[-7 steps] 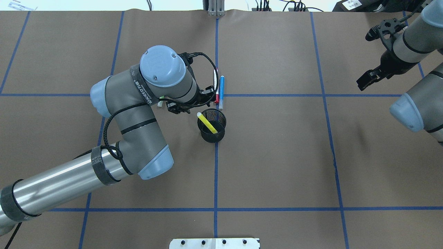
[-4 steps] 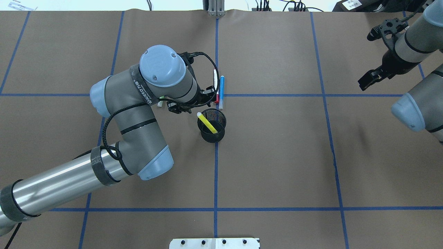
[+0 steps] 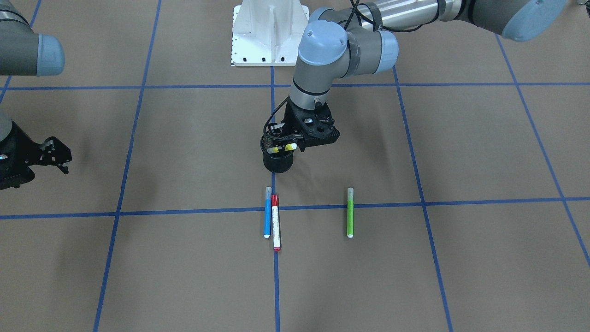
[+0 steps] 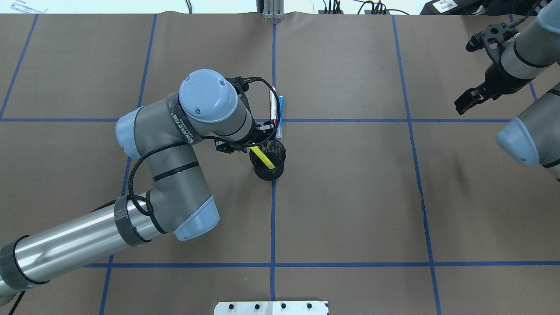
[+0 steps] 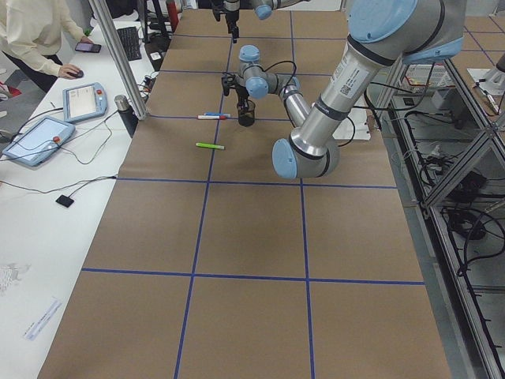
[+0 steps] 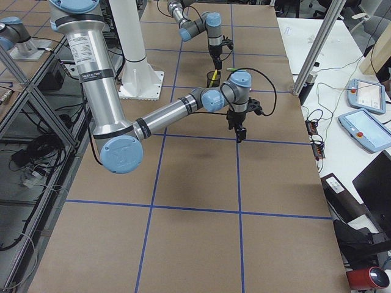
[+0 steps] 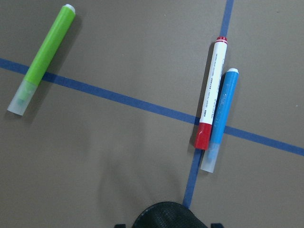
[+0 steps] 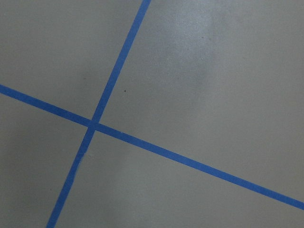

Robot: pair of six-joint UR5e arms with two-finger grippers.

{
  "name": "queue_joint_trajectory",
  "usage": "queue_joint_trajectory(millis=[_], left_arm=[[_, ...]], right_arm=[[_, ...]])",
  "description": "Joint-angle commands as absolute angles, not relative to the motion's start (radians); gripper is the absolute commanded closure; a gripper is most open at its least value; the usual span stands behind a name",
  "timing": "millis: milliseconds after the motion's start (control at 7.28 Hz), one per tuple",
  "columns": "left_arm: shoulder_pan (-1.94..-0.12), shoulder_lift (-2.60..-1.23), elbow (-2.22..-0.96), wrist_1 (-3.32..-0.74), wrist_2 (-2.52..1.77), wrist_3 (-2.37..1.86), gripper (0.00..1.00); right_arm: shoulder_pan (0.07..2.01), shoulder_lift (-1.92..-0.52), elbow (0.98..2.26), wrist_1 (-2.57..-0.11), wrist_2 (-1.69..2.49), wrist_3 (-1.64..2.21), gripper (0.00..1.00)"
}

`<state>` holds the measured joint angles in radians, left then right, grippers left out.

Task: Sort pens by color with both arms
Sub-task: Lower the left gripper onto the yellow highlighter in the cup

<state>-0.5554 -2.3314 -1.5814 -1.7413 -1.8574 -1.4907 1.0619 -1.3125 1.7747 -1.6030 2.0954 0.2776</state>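
Left arm reaches in over the middle of the table [image 3: 461, 258]. The left gripper [image 3: 291, 143] is tilted down at the rim of the black mesh cup [image 3: 278, 165].

The yellow pen [image 4: 264, 159] stands slanted inside the cup, its pale cap end up over the rim on the gripper's side. That raised end is the only part a finger could get at, which I take to be why the gripper is at the rim and not lower.

Left jaws: the wrist view shows two dark tips at the bottom edge, one on each side of the cup's rim. So they look parted, with nothing between them. Contact with the yellow pen: cannot tell.

On the far side of the cup from the robot's base, three pens lie flat and parallel across a blue tape line [image 3: 184, 213]:
- blue pen [image 3: 267, 213] and red-capped white pen [image 3: 275, 222], side by side and touching
- green pen [image 3: 350, 214], well apart, toward the robot's left

Judgement: these three are laid out, and yellow is the one left to handle.

The right gripper [image 4: 464, 101] hangs over bare table at the far right edge. It carries nothing visible; whether its jaws are parted or together, cannot tell. Probably parked there to stay out of the left arm's reach.
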Motion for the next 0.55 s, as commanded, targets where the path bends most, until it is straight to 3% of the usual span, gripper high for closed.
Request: queue_joint_trajectory(millis=[0,412], left_arm=[[-0.551,-2.297,-1.635,-1.724,-1.861,-1.482,0.45],[-0.543,-2.295,-1.710,-1.621,-1.855,-1.436,0.46]], right_arm=[[1.065,-1.313,1.773,-1.603,2.095,0.278,0.01],[1.066,-1.313,1.773,-1.603,2.095,0.273,0.01]])
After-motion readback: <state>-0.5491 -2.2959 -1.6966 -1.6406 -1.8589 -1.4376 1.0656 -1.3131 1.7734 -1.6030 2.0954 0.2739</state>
